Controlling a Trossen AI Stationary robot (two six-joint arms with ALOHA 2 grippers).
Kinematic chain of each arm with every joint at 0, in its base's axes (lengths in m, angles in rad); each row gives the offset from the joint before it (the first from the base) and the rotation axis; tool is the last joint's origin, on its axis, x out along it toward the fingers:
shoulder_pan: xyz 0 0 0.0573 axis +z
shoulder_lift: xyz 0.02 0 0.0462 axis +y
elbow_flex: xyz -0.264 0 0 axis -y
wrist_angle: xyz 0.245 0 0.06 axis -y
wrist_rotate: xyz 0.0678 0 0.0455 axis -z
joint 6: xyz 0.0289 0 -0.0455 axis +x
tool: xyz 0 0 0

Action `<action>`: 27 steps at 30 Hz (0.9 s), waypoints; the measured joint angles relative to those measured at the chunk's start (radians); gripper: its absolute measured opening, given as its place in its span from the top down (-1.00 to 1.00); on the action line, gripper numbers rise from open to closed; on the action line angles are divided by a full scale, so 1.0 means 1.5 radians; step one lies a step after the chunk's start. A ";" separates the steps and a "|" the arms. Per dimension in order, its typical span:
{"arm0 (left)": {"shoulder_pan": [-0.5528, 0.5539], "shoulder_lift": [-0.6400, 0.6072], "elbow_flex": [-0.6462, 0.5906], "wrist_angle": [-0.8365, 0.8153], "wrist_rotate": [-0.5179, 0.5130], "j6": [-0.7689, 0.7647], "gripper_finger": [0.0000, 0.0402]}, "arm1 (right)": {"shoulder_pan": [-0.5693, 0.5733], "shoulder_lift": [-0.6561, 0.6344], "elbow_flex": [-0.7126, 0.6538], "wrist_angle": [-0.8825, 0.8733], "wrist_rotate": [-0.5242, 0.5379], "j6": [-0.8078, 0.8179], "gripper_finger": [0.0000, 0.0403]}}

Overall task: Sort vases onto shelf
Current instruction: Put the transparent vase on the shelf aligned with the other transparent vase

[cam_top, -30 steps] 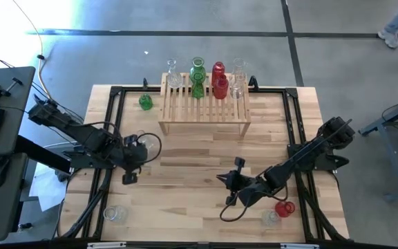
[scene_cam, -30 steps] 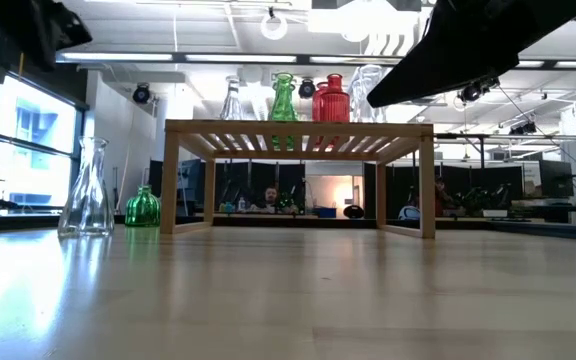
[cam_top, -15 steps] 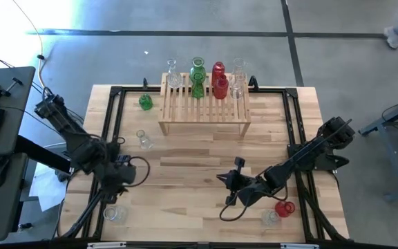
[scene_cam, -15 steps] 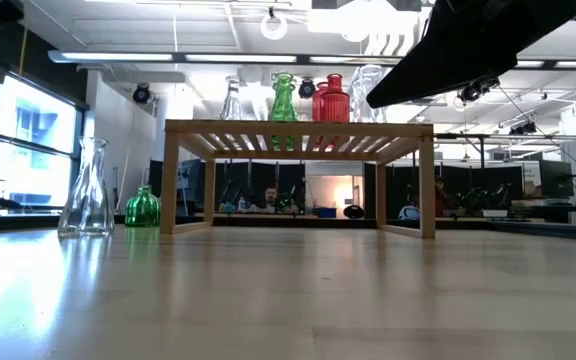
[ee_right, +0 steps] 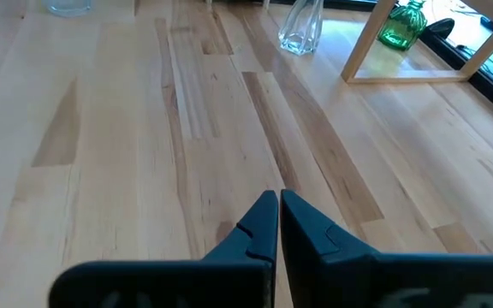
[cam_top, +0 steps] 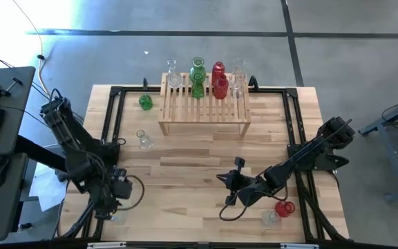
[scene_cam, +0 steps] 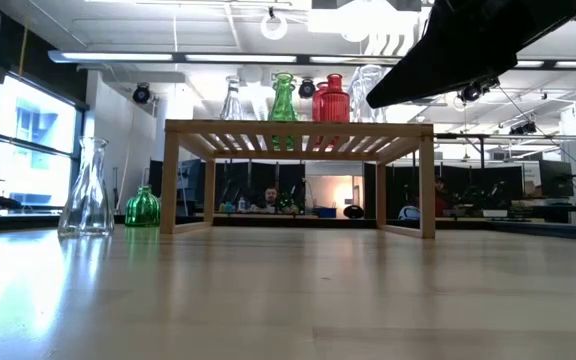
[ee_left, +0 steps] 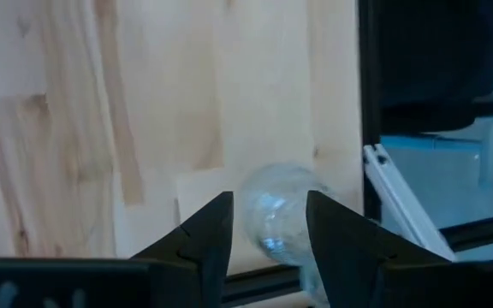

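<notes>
At the desk's near-left corner, the left gripper (cam_top: 114, 197) has swung away from the clear flask-shaped glass vase (cam_top: 144, 140) left standing upright mid-left on the desk, and now hangs with fingers parted well above a clear round glass vase (ee_left: 281, 214), not yet clamped; judged, the next pick is starting. Whether that vase's long axis stands vertical or lies flat cannot be told. The right gripper (ee_right: 278, 224), clenched empty, waits above the desk's near-centre; the slatted light-wood shelf (cam_top: 204, 111) stands at the far edge.
</notes>
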 joint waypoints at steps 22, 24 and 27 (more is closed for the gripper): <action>-0.041 0.169 0.115 -0.078 0.111 -0.059 0.30 | 0.020 0.000 0.000 0.003 0.000 0.014 1.00; -0.041 0.169 0.115 -0.084 0.115 -0.059 0.30 | 0.027 0.000 0.000 0.003 0.004 0.020 1.00; -0.041 0.168 0.114 -0.085 0.117 -0.059 0.30 | 0.036 0.000 0.000 0.003 0.014 0.023 1.00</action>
